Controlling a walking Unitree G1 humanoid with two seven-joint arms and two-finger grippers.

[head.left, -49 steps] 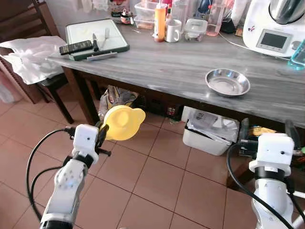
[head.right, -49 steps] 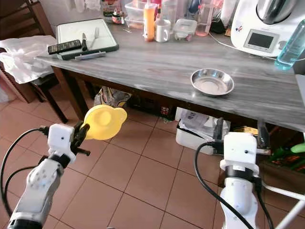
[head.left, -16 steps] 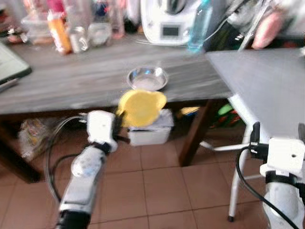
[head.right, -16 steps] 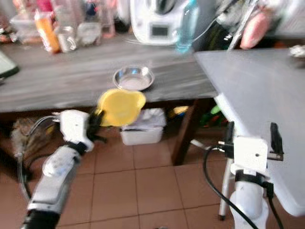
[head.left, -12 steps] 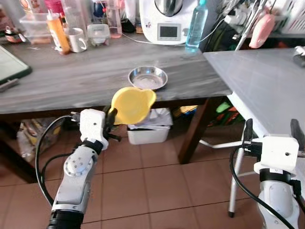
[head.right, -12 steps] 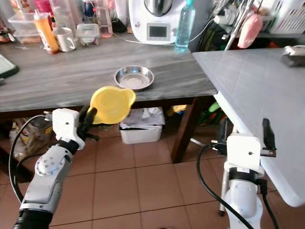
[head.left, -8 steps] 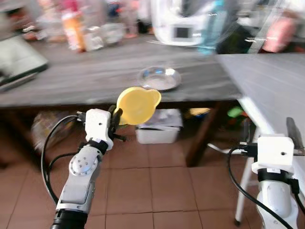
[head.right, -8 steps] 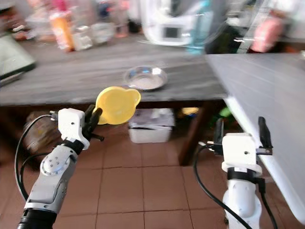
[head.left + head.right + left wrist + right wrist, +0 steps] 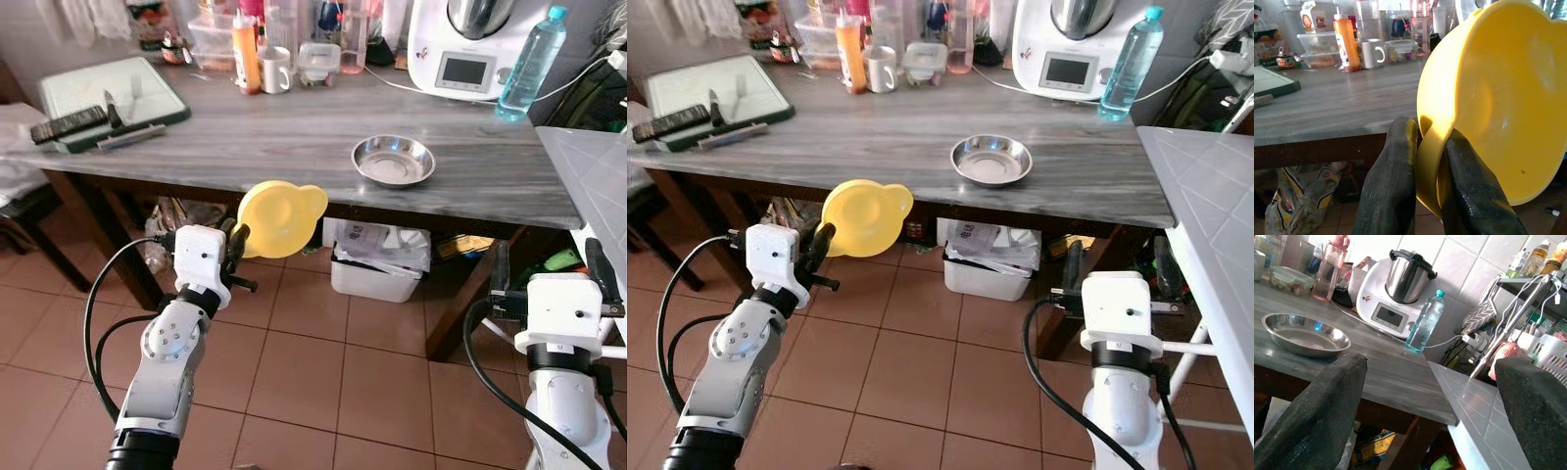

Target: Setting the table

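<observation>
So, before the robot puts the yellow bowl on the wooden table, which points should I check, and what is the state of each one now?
1. Left gripper pinches the rim of the yellow bowl: ok.
2. Bowl over the wooden table: not ok, it is in front of the edge, over the floor.
3. Bare tabletop left of the steel dish: ok.
4. Bowl level: not ok, it is tilted.
5. Right gripper open and holding nothing: ok.
</observation>
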